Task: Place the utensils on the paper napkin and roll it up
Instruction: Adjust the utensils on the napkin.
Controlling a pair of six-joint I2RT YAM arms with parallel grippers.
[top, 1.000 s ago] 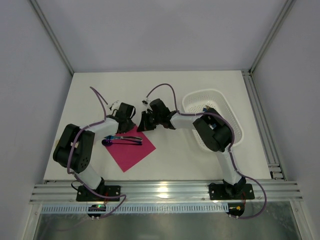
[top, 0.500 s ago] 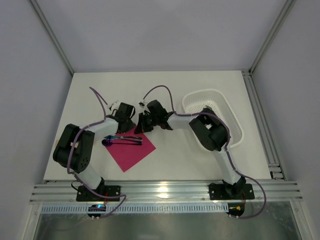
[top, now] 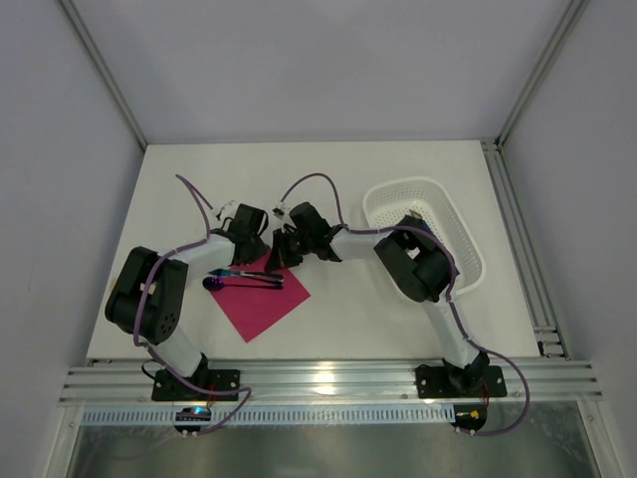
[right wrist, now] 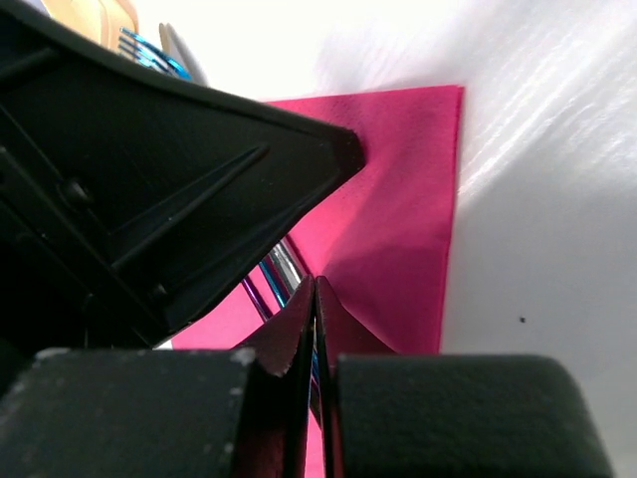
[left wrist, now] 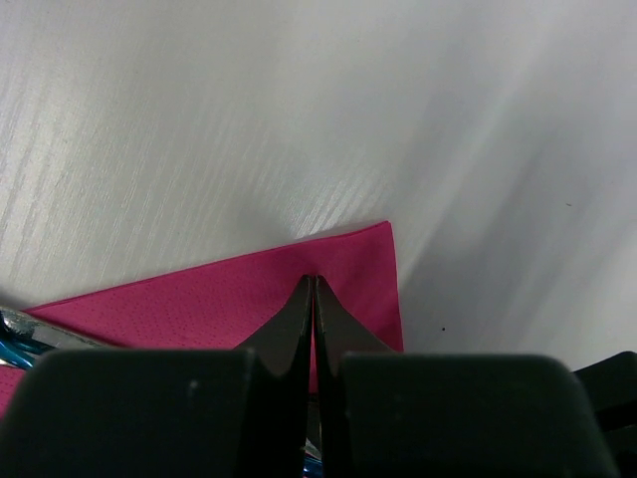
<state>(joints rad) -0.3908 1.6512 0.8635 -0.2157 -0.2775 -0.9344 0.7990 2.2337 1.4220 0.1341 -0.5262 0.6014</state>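
The magenta paper napkin (top: pixel 261 297) lies flat between the arms, and the dark purple utensils (top: pixel 247 278) lie across its upper left part. The spoon head (top: pixel 211 283) sticks out past its left edge. Both grippers hover at the napkin's far corner. My left gripper (top: pixel 259 255) is shut, and its tips (left wrist: pixel 312 281) sit over the pink sheet (left wrist: pixel 199 299) just inside the corner. My right gripper (top: pixel 278 256) is shut too. Its tips (right wrist: pixel 317 284) are over the napkin (right wrist: pixel 398 189), beside the shiny utensil handles (right wrist: pixel 274 271). Nothing shows between either pair of jaws.
A white perforated basket (top: pixel 398 189) stands at the right, partly hidden by the right arm's elbow. The left gripper's black body (right wrist: pixel 149 189) fills the left of the right wrist view, close to the right fingers. Metal rails run along the table's near and right edges.
The right gripper has slid left towards the napkin's far corner, closing the distance to the left gripper. The left gripper, napkin and utensils have hardly moved.
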